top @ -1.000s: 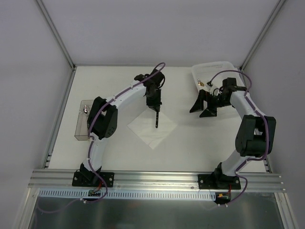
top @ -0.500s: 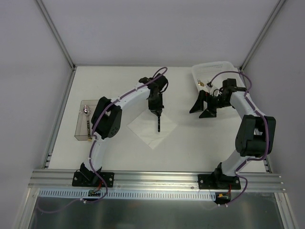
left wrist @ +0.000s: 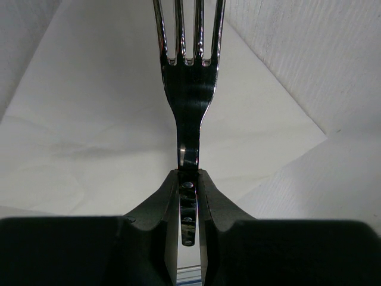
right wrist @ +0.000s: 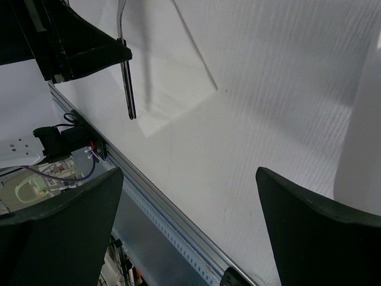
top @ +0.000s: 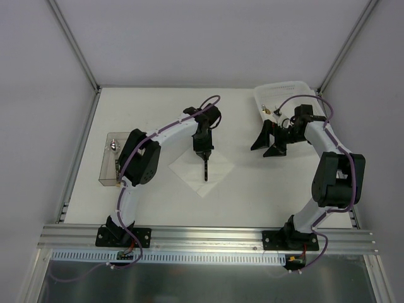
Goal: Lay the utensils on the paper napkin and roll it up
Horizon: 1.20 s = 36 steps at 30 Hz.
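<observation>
Shiny silver fork (left wrist: 189,89), white napkin (left wrist: 89,119), off-white finely ribbed surface (left wrist: 309,53), black left hand (left wrist: 189,179) and right hand (right wrist: 189,176), purple cables (top: 303,96) on white arms (top: 170,129).

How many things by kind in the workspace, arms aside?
utensils: 2 (fork in the left gripper, spoon in the clear box)
napkin: 1
containers: 2 (clear box, white basket)
total: 5; bits inside the basket are too small to count

Basket (top: 278,87) back right, box (top: 107,172) left
</observation>
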Motion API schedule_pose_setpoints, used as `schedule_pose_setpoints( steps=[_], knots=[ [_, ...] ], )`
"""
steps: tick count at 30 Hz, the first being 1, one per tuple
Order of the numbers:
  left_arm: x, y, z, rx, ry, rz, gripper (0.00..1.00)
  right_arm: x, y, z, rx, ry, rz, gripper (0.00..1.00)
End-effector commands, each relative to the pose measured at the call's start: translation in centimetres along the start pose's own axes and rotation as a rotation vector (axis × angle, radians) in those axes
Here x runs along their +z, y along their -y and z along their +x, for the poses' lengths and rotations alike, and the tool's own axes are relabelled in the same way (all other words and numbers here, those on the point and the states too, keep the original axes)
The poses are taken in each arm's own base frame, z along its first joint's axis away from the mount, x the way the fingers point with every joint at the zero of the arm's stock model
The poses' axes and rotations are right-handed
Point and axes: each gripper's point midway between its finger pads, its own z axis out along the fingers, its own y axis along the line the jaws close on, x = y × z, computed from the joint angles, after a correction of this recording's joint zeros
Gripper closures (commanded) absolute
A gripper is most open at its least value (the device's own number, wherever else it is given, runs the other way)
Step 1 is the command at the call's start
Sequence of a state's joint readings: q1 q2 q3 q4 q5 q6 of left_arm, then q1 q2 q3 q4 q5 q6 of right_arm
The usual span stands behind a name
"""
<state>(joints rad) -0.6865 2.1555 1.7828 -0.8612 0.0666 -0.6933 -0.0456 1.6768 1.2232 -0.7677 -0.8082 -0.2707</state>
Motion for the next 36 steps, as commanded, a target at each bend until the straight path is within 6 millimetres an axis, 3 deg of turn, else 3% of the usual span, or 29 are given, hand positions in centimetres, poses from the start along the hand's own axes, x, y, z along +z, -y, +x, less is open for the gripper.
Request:
schedule_pose_setpoints(
  steps=[1,23,36],
  knots=[
    [-2.2,0.1,-0.4,-0.011,0.043,0.007,1.00,0.0,0.6,0.6,0.022,-0.013,0.010,0.01],
    [1.1,-0.2,-2.8,-0.024,0.030,-0.017,1.00,0.1,1.1,0.6,0.046,-0.020,0.005,0.01],
    [2.0,-0.8,-2.8,-0.028,0.015,-0.030,0.98,0.4,1.4,0.7,0.061,-0.030,0.002,0.01]
  ],
)
